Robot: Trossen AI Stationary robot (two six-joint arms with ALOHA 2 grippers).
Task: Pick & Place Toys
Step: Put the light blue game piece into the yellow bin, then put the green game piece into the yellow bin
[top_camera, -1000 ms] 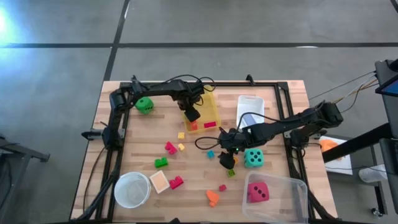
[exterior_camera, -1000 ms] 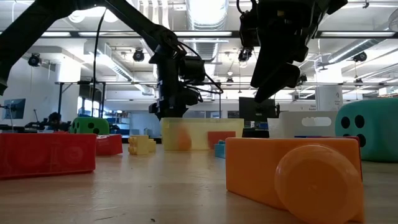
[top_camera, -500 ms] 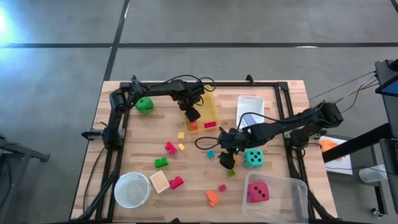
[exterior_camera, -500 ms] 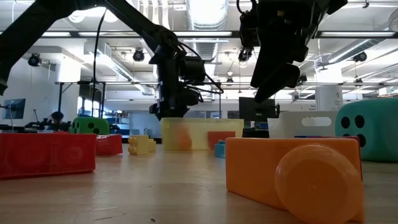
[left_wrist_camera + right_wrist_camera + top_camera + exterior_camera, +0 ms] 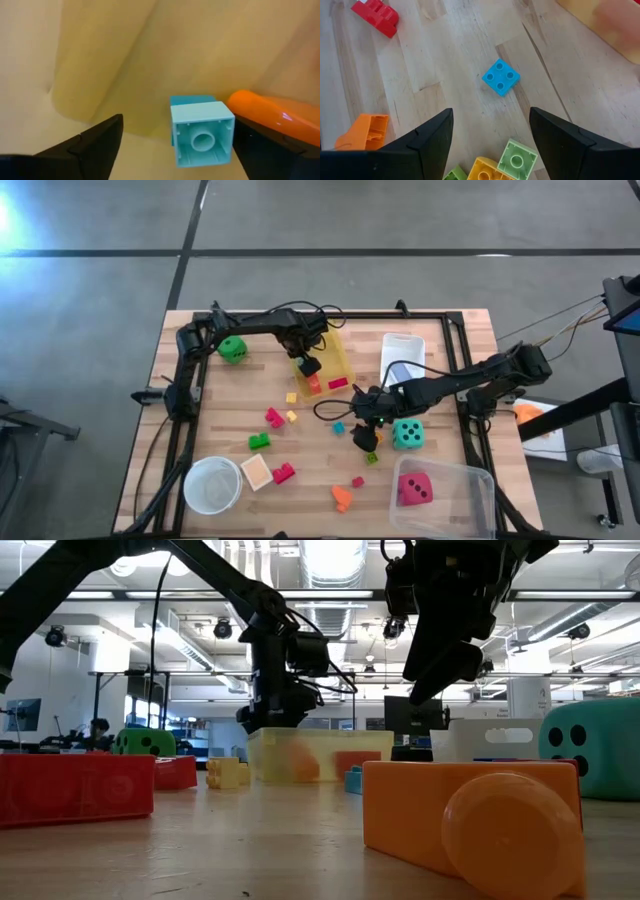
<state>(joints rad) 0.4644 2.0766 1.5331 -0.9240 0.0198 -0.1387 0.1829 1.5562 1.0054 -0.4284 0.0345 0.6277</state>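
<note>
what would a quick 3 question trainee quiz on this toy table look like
1. True or false: the left claw stands open inside the translucent yellow plastic bin, with a light blue square plastic block between its fingers, up against the right one.
2. Which black-dotted die sits inside the clear plastic bin? A the green one, B the pink-red one, C the teal one.
3. Fill in: seen from above, the right claw hangs beside the ____ black-dotted plastic die.

Key: 1 true. 2 B, the pink-red die. 3 teal.
</note>
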